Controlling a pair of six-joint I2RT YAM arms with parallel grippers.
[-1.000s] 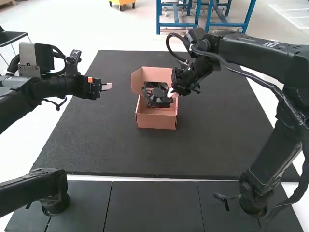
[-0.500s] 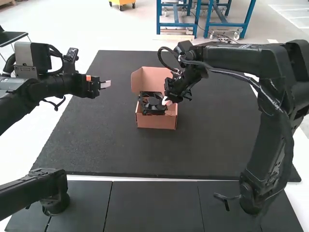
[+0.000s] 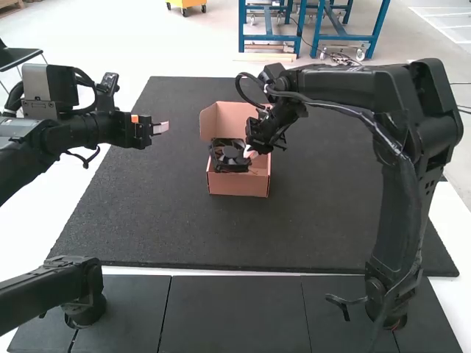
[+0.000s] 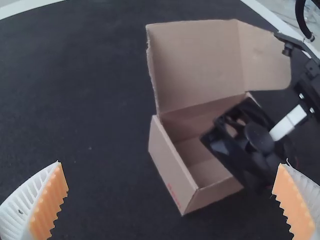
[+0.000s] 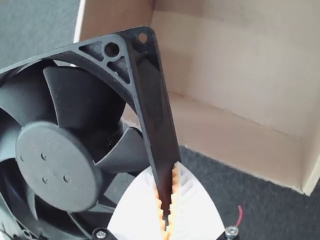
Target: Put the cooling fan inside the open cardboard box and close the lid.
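Observation:
A black square cooling fan hangs tilted just above the open cardboard box at the mat's middle. My right gripper is shut on the fan's frame edge. The fan shows close up, pinched between ribbed fingers, with the box's inner wall behind. The box lid stands upright at the back. My left gripper is open, hovering left of the box. The box and fan lie ahead between my left orange-padded fingers.
A black mat covers the table's middle, with white table surface to the left. Dark base plates line the near edge. Mat around the box is bare.
My right gripper has carried the fan leftward and lower, from above the box's right rim down to just above the box opening. The left arm has barely moved.

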